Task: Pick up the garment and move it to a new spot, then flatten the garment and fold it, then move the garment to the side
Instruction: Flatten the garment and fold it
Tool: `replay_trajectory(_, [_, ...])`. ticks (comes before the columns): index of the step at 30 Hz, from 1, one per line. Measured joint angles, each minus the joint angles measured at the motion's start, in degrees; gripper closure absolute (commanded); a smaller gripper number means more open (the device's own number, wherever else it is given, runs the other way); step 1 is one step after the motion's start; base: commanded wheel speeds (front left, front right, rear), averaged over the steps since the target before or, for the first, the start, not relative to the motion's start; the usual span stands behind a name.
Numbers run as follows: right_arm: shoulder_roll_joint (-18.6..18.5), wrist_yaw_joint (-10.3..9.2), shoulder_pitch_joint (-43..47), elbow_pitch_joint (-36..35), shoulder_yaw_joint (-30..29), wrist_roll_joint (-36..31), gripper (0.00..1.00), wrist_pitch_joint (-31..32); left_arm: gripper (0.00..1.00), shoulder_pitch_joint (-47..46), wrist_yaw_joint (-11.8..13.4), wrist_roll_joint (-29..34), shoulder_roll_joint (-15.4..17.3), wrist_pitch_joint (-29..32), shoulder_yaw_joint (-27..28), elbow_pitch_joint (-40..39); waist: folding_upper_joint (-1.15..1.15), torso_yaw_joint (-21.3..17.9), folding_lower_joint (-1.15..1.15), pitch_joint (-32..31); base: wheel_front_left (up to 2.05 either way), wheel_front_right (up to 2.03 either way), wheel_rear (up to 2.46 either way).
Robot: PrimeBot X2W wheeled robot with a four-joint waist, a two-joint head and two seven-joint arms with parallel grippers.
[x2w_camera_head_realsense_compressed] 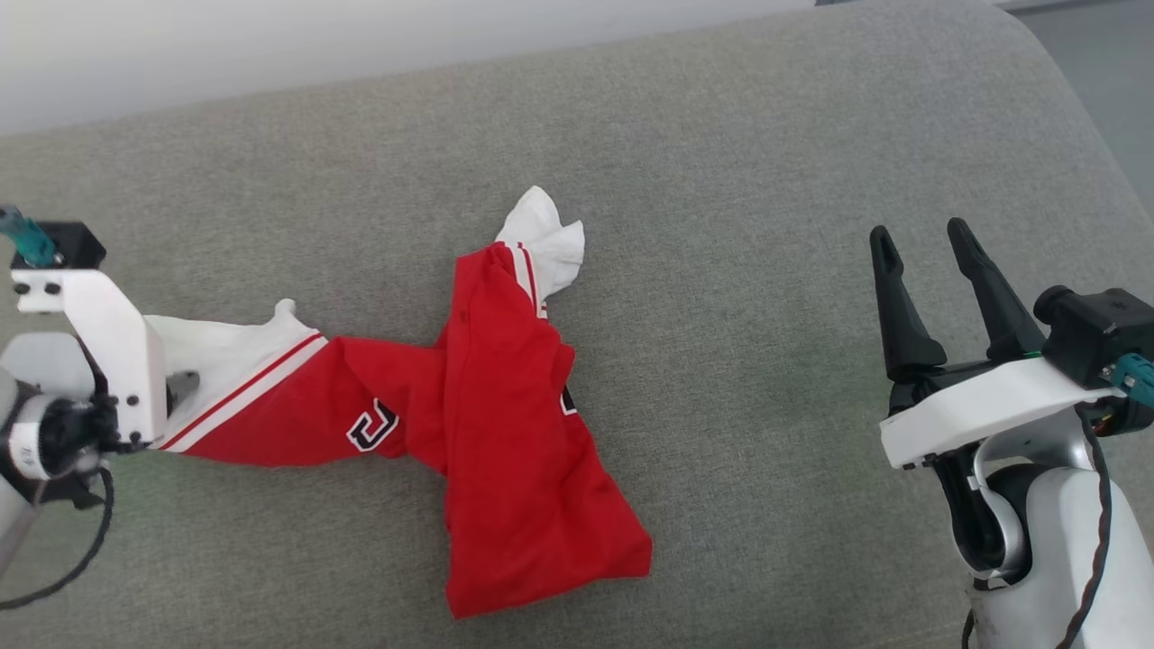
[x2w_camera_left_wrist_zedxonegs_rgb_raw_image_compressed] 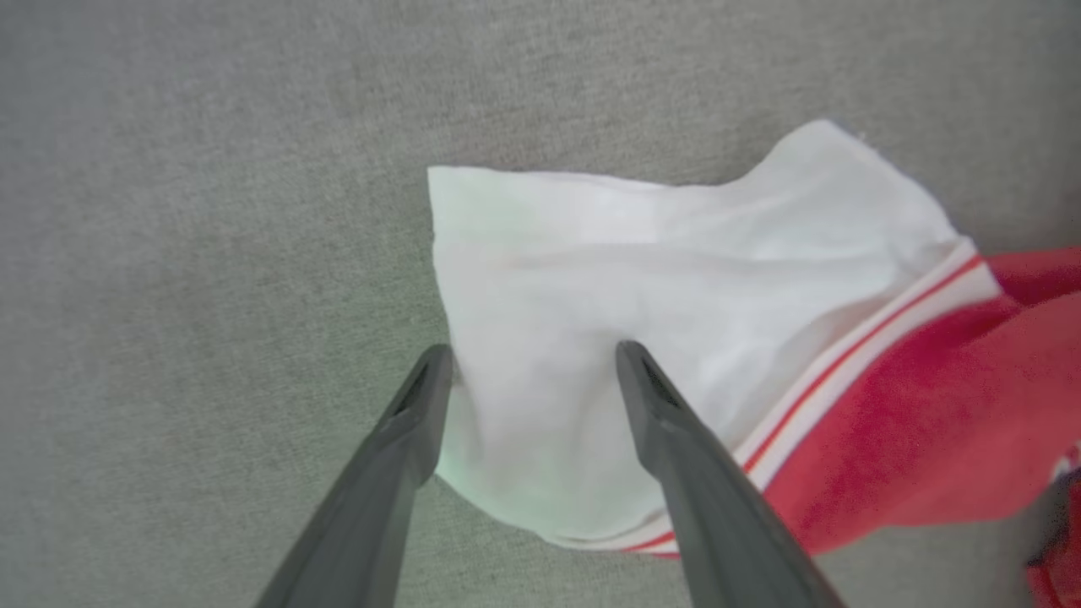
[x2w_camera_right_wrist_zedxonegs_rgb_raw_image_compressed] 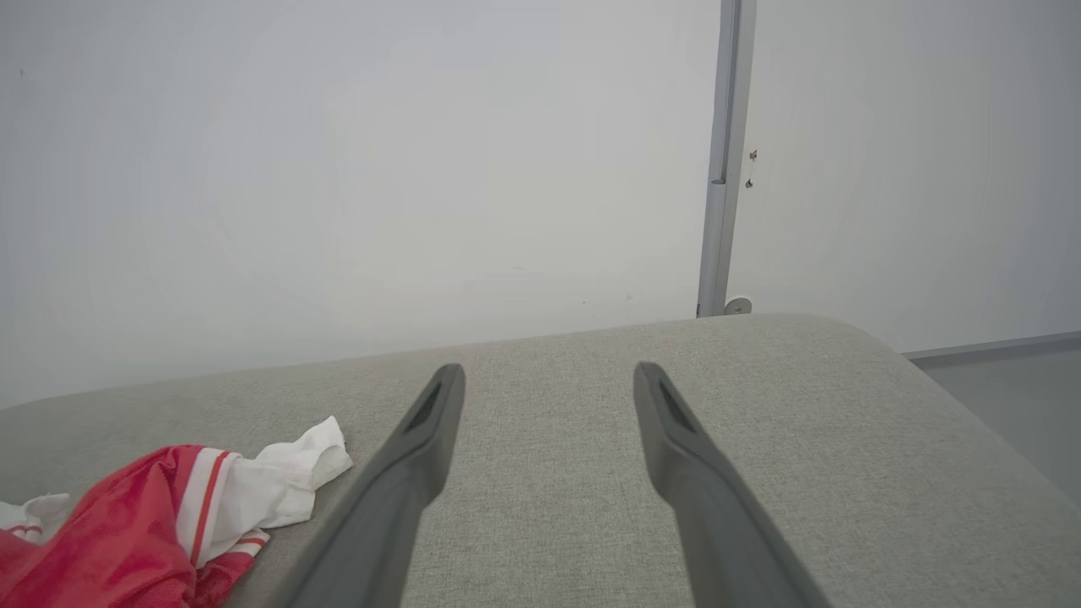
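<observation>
The garment [x2w_camera_head_realsense_compressed: 505, 406], a red jersey top with white cuffs and striped trim, lies crumpled and twisted on the grey cushion [x2w_camera_head_realsense_compressed: 766, 180], one sleeve stretched out to the left. Part of a black, white-outlined number shows on it. In the left wrist view my left gripper [x2w_camera_left_wrist_zedxonegs_rgb_raw_image_compressed: 532, 355] is open, its two fingers standing either side of that sleeve's white cuff [x2w_camera_left_wrist_zedxonegs_rgb_raw_image_compressed: 633, 253], which rests loose on the cushion. My right gripper [x2w_camera_head_realsense_compressed: 918, 233] hovers open and empty far to the right of the garment. In the right wrist view the right gripper [x2w_camera_right_wrist_zedxonegs_rgb_raw_image_compressed: 547, 371] points at bare cushion, with the garment [x2w_camera_right_wrist_zedxonegs_rgb_raw_image_compressed: 127, 532] at lower left.
The grey cushion [x2w_camera_right_wrist_zedxonegs_rgb_raw_image_compressed: 760, 405] ends at a pale wall behind and curves down at its right edge toward the floor [x2w_camera_head_realsense_compressed: 1118, 72]. A vertical grey strip [x2w_camera_right_wrist_zedxonegs_rgb_raw_image_compressed: 726, 152] runs up the wall. Bare cushion lies right of and behind the garment.
</observation>
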Motion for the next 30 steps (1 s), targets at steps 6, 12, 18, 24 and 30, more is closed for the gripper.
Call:
replay_trajectory(6, [0.0, 0.0, -0.13, -0.2, 0.37, 0.22, 0.0, 0.37, 0.0, -0.02, -1.11, 0.2, -3.48, -1.62, -0.94, 7.56, 0.0, -0.69, 0.0, 0.95, 0.0, 0.0, 0.0])
replay_trajectory(12, [0.0, 0.0, -0.37, -0.46, 0.24, -0.22, 0.0, 1.1, 1.0, -1.11, -4.31, 0.1, -5.89, -5.98, -0.47, 13.38, 0.0, -0.38, 0.0, 1.03, 0.0, 0.0, 0.0])
replay_trajectory(18, [0.01, 0.0, -0.21, -1.31, -0.67, -0.74, 0.0, 1.82, 1.0, -1.77, -5.34, 0.92, -5.42, -9.98, 0.04, 15.14, 0.0, 1.07, 0.0, 0.61, 0.0, 0.0, 0.0])
replay_trajectory(24, [0.01, 0.0, 0.06, -2.11, -1.37, -0.87, 0.0, 2.81, 1.0, -1.93, -4.21, 2.33, -0.91, -13.24, 0.82, 14.25, 0.0, 3.53, 0.0, 0.18, 0.0, 0.0, 0.0])
replay_trajectory(30, [0.0, 0.0, 0.06, -2.47, -1.4, -0.86, 0.0, 3.57, 1.0, 0.88, -2.23, 1.27, 0.1, -13.41, 1.55, 13.9, 0.0, 5.9, 0.0, 0.06, 0.0, 0.0, 0.0])
